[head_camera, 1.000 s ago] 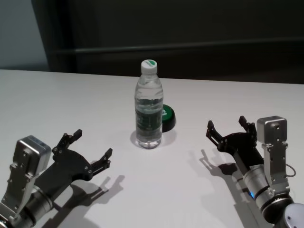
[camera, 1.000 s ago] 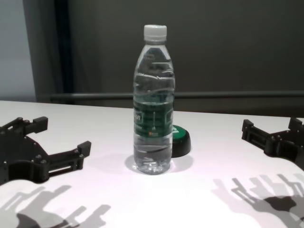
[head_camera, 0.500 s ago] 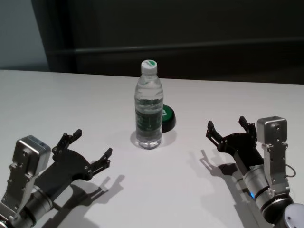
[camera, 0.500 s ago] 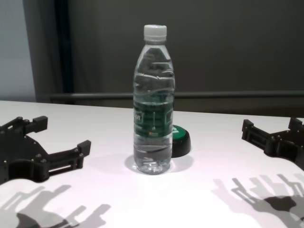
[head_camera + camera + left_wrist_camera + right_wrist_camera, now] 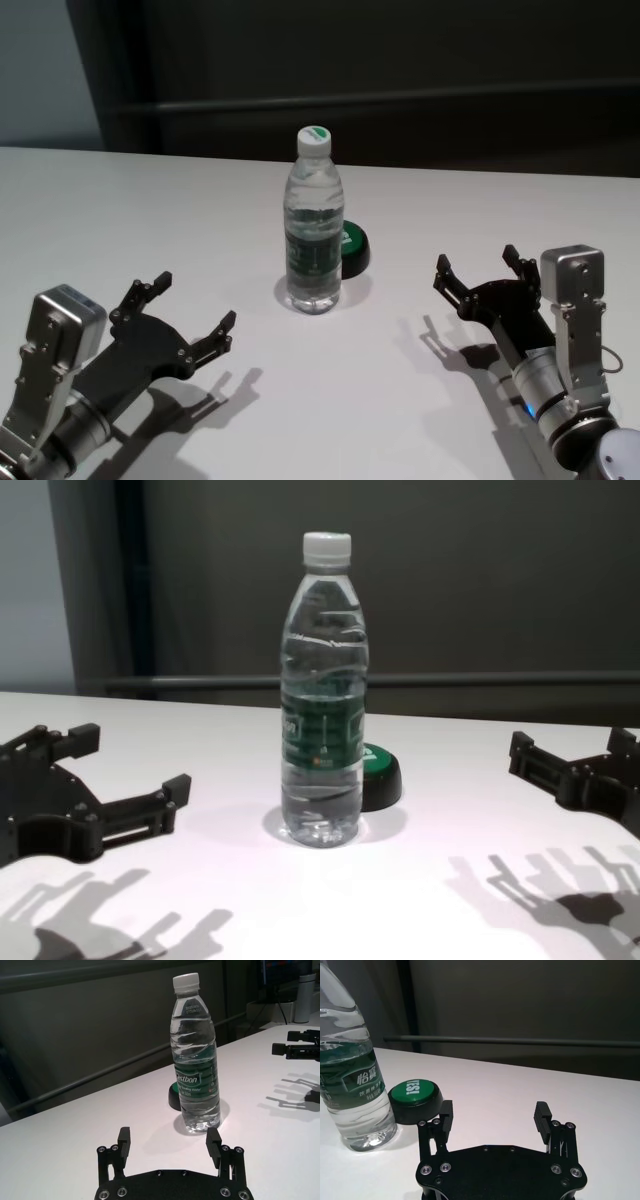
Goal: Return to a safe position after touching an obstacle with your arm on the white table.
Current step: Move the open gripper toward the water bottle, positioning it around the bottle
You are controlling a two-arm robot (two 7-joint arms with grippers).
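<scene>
Both claws stand spread and empty: left gripper (image 5: 190,305) and right gripper (image 5: 478,268) hover low over the white table (image 5: 420,210), each well apart from the obstacle (image 5: 314,225), which stands upright mid-table, a green-topped button (image 5: 353,248) just behind it. Over the last 1 second nothing has shifted, so the arms are still waiting at their start.

It looked like a robot test lab. A bare white counter (image 5: 480,210) stood before a dark wall (image 5: 400,60) with a rail (image 5: 500,679).
</scene>
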